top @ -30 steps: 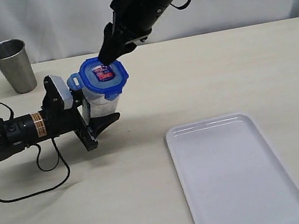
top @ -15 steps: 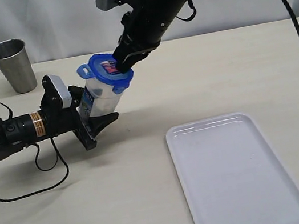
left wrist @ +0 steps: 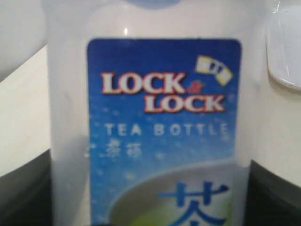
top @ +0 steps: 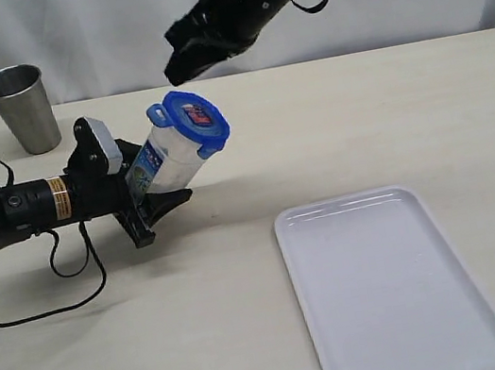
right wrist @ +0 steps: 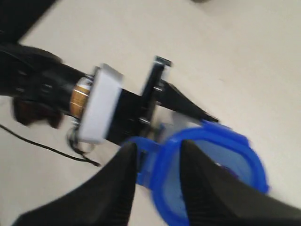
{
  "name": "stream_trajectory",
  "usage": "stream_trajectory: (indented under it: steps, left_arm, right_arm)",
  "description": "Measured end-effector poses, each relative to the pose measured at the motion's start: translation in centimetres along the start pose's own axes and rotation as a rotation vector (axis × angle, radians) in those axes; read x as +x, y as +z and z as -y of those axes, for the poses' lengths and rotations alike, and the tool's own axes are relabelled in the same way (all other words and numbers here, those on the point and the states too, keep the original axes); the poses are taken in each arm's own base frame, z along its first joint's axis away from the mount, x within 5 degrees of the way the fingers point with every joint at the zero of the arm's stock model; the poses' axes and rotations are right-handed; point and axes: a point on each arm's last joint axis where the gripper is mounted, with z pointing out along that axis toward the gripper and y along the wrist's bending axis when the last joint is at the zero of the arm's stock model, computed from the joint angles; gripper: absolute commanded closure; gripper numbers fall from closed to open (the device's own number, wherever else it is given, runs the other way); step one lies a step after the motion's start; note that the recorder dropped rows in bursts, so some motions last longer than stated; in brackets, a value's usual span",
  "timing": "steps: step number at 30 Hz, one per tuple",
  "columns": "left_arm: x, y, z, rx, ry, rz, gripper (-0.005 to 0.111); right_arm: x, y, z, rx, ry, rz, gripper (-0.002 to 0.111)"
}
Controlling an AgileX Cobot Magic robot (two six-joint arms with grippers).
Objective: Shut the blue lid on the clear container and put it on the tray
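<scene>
The clear container [top: 165,161] leans to the right in my left gripper [top: 158,177], which is shut on its lower body just above the table. Its "Lock & Lock tea bottle" label [left wrist: 160,122] fills the left wrist view, with dark fingers [left wrist: 23,193] on both sides. The blue lid [top: 195,117] sits on the container's mouth, and one flap sticks out at the left. My right gripper [top: 177,68] hangs above the lid, clear of it. Its fingers stand slightly apart with nothing between them, and the lid [right wrist: 211,174] shows below my right gripper [right wrist: 158,146]. The white tray [top: 394,284] lies at the front right.
A grey steel cup [top: 23,108] stands at the back left. The left arm's black cable [top: 71,273] loops over the table in front of that arm. A white curtain closes off the back.
My right gripper has lifted off the lid. The container has tipped further right in my left gripper, with the lid still on it.
</scene>
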Motion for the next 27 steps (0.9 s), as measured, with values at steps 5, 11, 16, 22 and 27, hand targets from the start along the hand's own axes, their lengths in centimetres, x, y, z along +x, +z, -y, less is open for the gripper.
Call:
stream_trajectory:
  steps: [5, 11, 16, 22, 27]
  left_arm:
    - [0.0, 0.0, 0.0, -0.001, 0.0, -0.004, 0.107]
    - [0.0, 0.0, 0.0, 0.0, -0.016, -0.004, 0.107]
    - [0.0, 0.0, 0.1, 0.008, -0.015, 0.005, 0.107]
    - [-0.1, 0.0, 0.1, 0.01, -0.015, 0.014, 0.107]
    - [0.0, 0.0, 0.1, 0.01, -0.019, 0.004, 0.107]
  right_arm:
    - [0.5, 0.7, -1.0, 0.076, 0.049, -0.1, 0.07]
    - [-0.1, 3.5, -3.6, 0.261, -0.004, -0.095, 0.07]
    - [0.2, 3.9, -3.8, 0.343, -0.005, -0.134, 0.07]
    - [0.4, 4.6, -4.7, 0.335, -0.017, -0.153, 0.07]
    - [0.8, 5.3, -4.3, 0.353, -0.012, -0.191, 0.07]
